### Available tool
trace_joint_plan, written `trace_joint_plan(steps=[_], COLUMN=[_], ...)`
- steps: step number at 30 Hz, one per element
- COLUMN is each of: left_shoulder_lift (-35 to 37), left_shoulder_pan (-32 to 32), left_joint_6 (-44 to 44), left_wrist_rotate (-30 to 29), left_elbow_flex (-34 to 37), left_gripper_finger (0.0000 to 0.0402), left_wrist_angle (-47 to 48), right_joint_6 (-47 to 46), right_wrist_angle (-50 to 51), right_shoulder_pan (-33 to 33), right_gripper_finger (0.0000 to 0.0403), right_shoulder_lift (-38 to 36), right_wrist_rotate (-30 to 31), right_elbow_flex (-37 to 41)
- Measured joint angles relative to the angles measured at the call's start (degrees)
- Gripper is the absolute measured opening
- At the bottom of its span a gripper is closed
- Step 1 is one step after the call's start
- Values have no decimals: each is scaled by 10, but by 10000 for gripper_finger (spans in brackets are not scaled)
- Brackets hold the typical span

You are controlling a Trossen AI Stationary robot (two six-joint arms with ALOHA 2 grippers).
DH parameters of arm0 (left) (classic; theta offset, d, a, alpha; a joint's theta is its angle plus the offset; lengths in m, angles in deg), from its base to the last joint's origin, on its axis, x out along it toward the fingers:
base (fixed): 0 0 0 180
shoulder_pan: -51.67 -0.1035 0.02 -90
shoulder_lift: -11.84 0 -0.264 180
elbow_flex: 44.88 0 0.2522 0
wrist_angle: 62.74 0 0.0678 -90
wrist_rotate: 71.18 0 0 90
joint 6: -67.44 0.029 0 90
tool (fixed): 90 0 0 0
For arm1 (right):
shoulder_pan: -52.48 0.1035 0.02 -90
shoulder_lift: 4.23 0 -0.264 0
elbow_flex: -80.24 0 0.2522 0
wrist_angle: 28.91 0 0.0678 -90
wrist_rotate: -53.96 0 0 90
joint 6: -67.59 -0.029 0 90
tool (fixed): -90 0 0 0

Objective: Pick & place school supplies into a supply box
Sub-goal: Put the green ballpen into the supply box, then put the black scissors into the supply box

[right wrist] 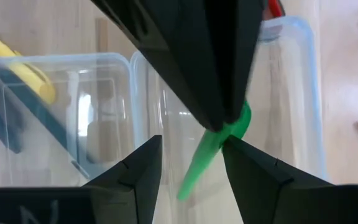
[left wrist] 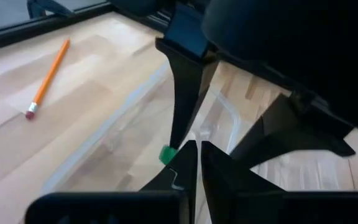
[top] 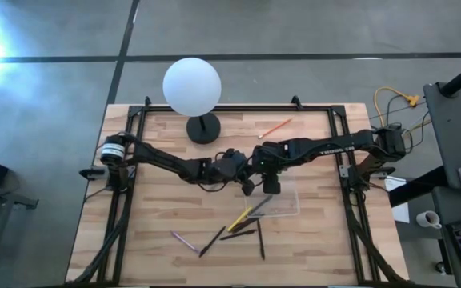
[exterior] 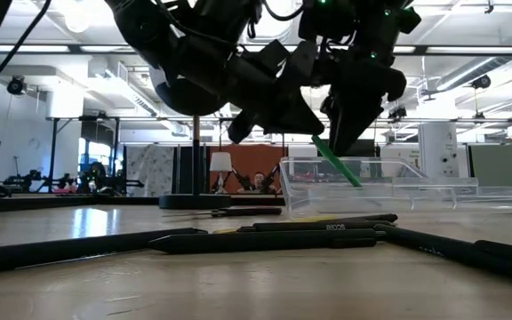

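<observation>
The green marker [right wrist: 211, 152] hangs tilted above the open supply box [top: 282, 204], upper end pinched in the left claw [left wrist: 188, 144], whose tips are clamped together on it; the lower end points down into the box. The right claw [right wrist: 191, 144] straddles the marker with its fingers apart, so a handover or a release over the box appears imminent. Both claws meet at bench centre. Remaining supplies lie on the wooden bench [top: 150, 216] toward six o'clock; an orange pencil [top: 275, 128] lies at twelve o'clock, a globe lamp [top: 192, 88] toward eleven. An open workshop lies beyond.
</observation>
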Motion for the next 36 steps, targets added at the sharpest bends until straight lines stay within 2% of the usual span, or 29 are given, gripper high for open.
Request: trace_joint_plan(steps=[9,13,17,21,26,31,36], left_shoulder_lift=[0,-1,-24,-51,-55,-53,-42], left_shoulder_pan=[-11,-17,-20,-15,-12,-12,-7], left_joint_6=[-15,-33,-55,-75,-55,-35,-35], left_wrist_rotate=[1,0,11,27,27,27,27], left_elbow_flex=[0,0,-1,-18,-45,-65,-63], left_gripper_finger=[6,6,6,6,6,6,6], left_wrist_angle=[6,43,49,52,48,82,144], right_joint_6=[1,0,0,0,-7,-8,-28], right_wrist_angle=[-12,-13,-13,-6,24,43,44], right_shoulder_pan=[0,0,1,0,0,0,-1], right_gripper_finger=[160,160,160,160,160,160,160], right_shoulder_lift=[0,0,0,0,-2,-13,-53], right_wrist_rotate=[0,0,0,0,3,23,70], right_elbow_flex=[0,0,0,0,0,2,14])
